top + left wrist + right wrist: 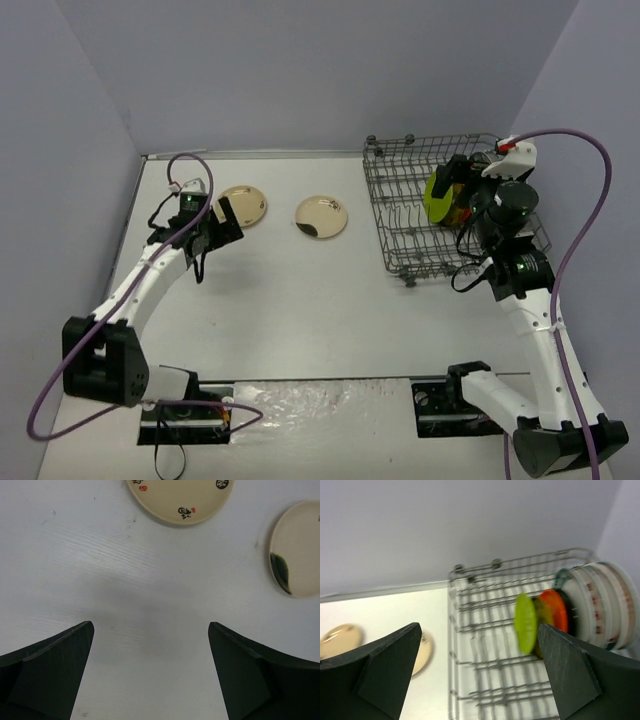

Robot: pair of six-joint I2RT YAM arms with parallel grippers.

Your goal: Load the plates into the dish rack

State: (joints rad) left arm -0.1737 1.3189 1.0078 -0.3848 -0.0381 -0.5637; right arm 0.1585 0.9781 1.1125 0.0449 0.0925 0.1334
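Observation:
The grey wire dish rack [400, 190] stands at the back right. Several plates stand upright in it: a lime-green plate [525, 622], an orange plate [554, 609], a black one behind it and large white patterned-rim plates [602, 605]. My right gripper [452, 185] hovers over the rack, open and empty [479, 626]. Two cream plates lie flat on the table: one with small printed marks [245, 203] [181, 500], one with a dark patch [322, 216] [297, 550]. My left gripper [225, 225] [151, 625] is open and empty just in front of the marked plate.
Grey walls close in the table at the back and both sides. The rack's left part [490, 650] shows bare wire and tines. The right arm's purple cable [590, 190] loops beside the rack. Both arm bases sit at the near edge.

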